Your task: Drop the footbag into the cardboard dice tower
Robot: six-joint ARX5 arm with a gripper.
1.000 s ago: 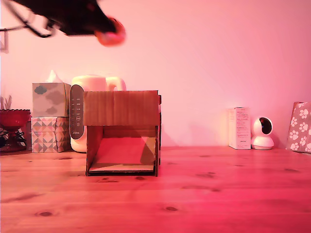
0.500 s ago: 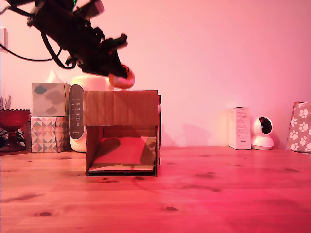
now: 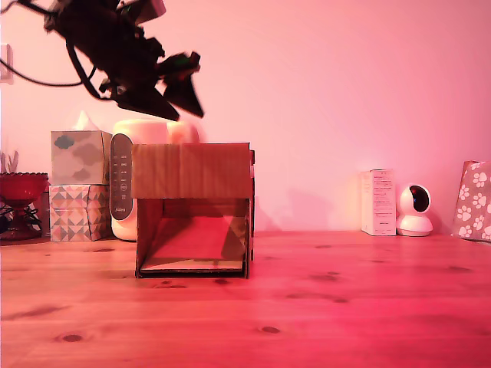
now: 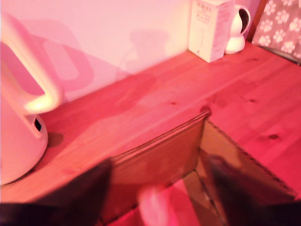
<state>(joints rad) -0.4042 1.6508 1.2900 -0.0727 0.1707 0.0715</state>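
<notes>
The cardboard dice tower stands on the wooden table left of centre in the exterior view, its wide front opening toward the camera. My gripper hangs open just above the tower's top rear edge, nothing between its dark fingers. The wrist view looks down past the gripper into the tower's open top. There, a blurred pale shape, the footbag, lies below and between the two fingers and clear of both. The footbag shows as a blur just above the tower's top in the exterior view.
Behind the tower are two stacked tissue boxes, a white appliance with a grey panel and a red bowl. At the exterior view's right stand a white carton, a round white camera and a paw-print bag.
One second ago the gripper carried the footbag high at the left; half a second ago it held it over the tower's top. Now the fingers are open and the footbag has left them.
</notes>
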